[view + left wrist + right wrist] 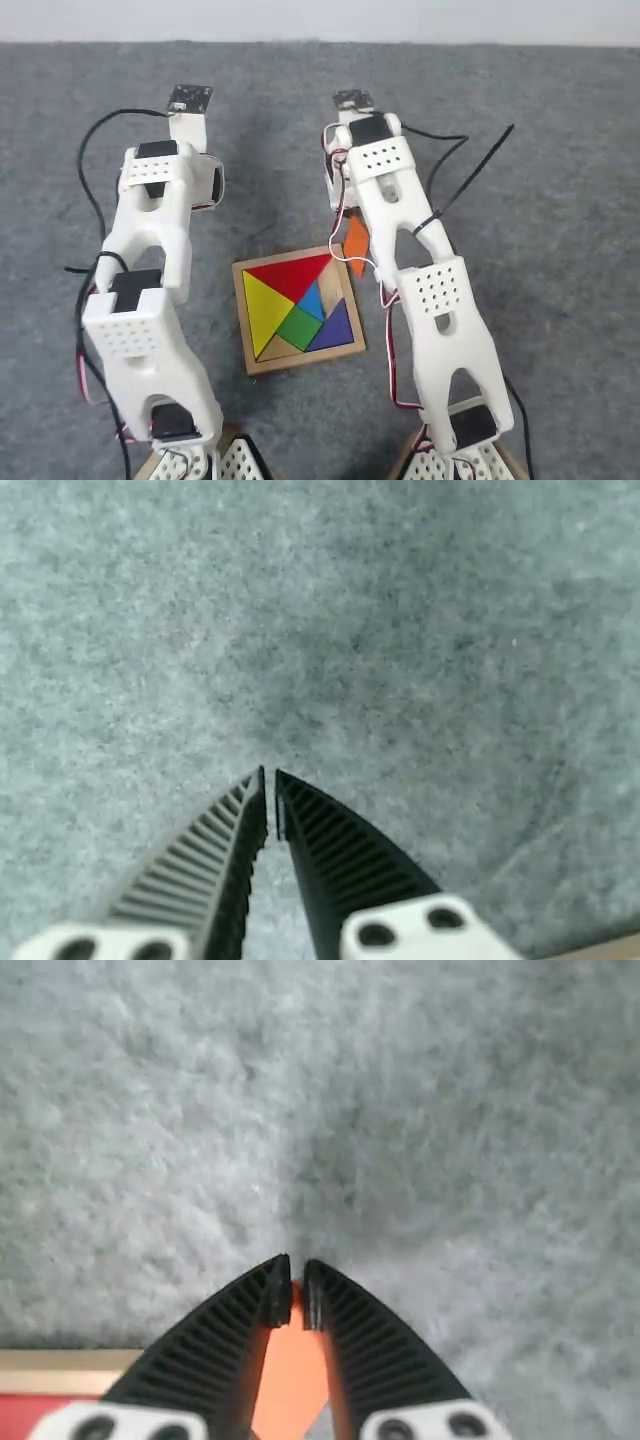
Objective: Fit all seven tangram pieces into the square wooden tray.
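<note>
The square wooden tray [243,318] lies on the grey carpet between my two arms. In it sit a red triangle [291,272], a yellow triangle [262,308], a blue piece [313,300], a green piece [298,327] and a purple piece [336,325]. My right gripper [296,1265] is shut above an orange piece [290,1385], which lies just beyond the tray's far right corner, where the orange piece [355,240] peeks out under the arm. The tray's rim [60,1362] and the red triangle [30,1415] show beside it. My left gripper [270,776] is shut on nothing, above bare carpet.
The left arm [155,210] stands to the left of the tray, the right arm [400,210] along its right side. Black cables [470,175] trail off the right arm. Grey carpet surrounds the tray, and a pale wall runs along the far edge.
</note>
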You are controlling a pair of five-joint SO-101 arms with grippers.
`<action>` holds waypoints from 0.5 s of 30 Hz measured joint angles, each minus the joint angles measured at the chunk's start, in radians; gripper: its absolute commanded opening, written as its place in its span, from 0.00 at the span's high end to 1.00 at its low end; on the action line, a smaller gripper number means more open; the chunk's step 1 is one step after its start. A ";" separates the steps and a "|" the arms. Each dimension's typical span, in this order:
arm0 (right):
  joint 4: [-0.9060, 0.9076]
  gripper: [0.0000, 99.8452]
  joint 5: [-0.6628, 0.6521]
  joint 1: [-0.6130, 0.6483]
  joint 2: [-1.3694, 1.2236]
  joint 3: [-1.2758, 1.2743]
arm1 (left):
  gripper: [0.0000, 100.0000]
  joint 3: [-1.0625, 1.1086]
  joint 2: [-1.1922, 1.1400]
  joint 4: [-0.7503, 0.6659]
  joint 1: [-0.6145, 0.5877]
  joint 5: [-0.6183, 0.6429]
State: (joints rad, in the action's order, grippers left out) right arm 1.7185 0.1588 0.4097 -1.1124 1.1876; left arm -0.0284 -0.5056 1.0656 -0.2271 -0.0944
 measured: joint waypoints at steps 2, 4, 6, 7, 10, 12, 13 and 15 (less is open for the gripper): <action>0.028 0.99 -0.005 -0.008 0.000 0.026 | 0.99 0.000 0.000 0.000 0.000 0.000; 0.035 0.99 -0.006 -0.020 0.000 0.038 | 0.99 0.000 0.000 0.000 0.000 0.000; 0.037 0.99 -0.015 -0.035 0.000 0.044 | 0.99 0.000 0.000 0.000 0.000 0.000; 0.037 0.99 -0.021 -0.043 0.000 0.044 | 0.99 0.000 0.000 0.000 0.000 0.000; 0.038 0.99 -0.037 -0.068 0.000 0.046 | 0.99 0.000 0.000 0.000 0.000 0.000; 0.038 0.99 -0.040 -0.089 0.029 0.021 | 0.99 0.000 0.000 0.000 0.000 0.000; 0.038 0.99 -0.046 -0.100 0.061 -0.008 | 0.99 0.000 0.000 0.000 0.000 0.000; 0.038 0.99 -0.086 -0.123 0.160 -0.103 | 0.99 0.000 0.000 0.000 0.000 0.000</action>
State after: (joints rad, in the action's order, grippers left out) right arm 1.7568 0.0729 0.2869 -0.9528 1.0848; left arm -0.0284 -0.5056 1.0656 -0.2271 -0.0944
